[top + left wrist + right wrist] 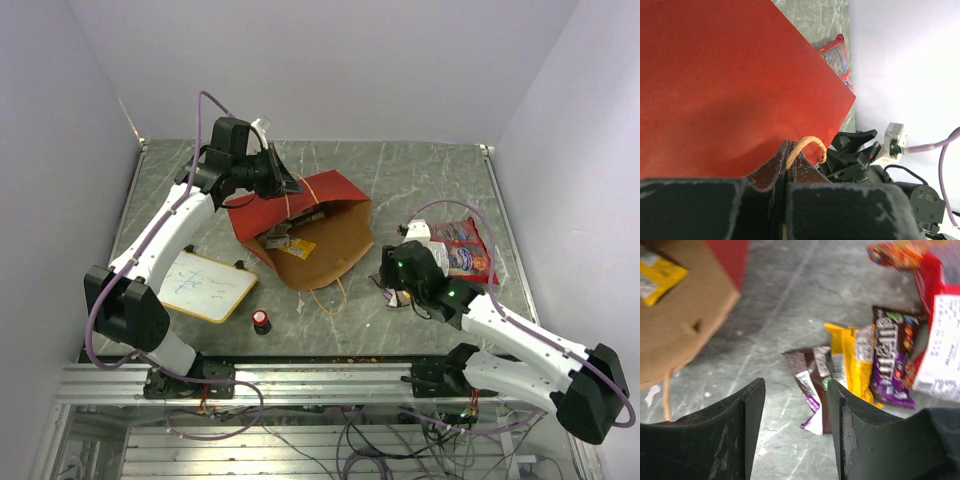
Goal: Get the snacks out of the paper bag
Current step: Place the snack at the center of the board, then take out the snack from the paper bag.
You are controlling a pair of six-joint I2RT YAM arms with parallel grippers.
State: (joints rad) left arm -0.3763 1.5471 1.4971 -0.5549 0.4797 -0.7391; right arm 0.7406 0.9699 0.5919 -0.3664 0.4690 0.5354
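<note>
The paper bag [318,235] lies on its side mid-table, red outside, brown inside, mouth toward the near edge. A few packets [292,243] still lie inside it. My left gripper [283,183] is shut on the bag's string handle [807,146] at its far end, against the red wall [730,85]. My right gripper [392,281] is open and empty, just above the table right of the bag's mouth. Several small bars [855,370] in brown, yellow and purple wrappers lie just ahead of its fingers. The flat red chip bag [462,247] lies beside them.
A wood-framed whiteboard [208,285] lies at the near left. A small red-topped black knob [261,320] stands near the front edge. The bag's other string handle [325,297] trails on the table by its mouth. Walls close the table on three sides.
</note>
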